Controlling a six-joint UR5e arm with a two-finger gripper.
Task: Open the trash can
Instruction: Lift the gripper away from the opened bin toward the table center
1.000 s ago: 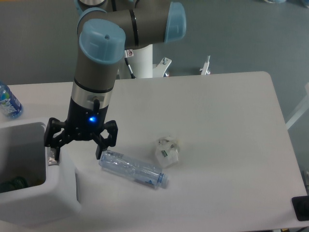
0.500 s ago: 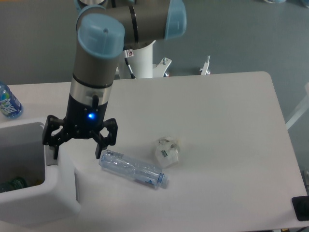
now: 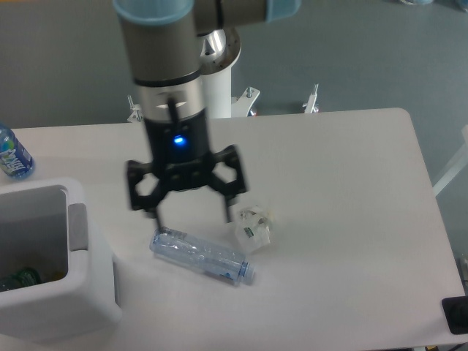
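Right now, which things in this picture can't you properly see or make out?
- Trash can: its left side is cut off by the frame edge.
- Inside the can, something dark green is half hidden by the wall.
- Gripper: motion-blurred, so finger detail is lost.
- Blue bottle: cropped at the left edge.
- Crumpled item: label too small to read.

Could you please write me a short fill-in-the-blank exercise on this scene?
1. The claw hangs with its fingers ____, holding nothing.
2. The trash can stands at the table's ____ edge in the picture.
3. The clear bottle on the table lies on its ____.
4. The crumpled wrapper lies ____ of the clear bottle's capped end.

Missing words: open; left; side; above
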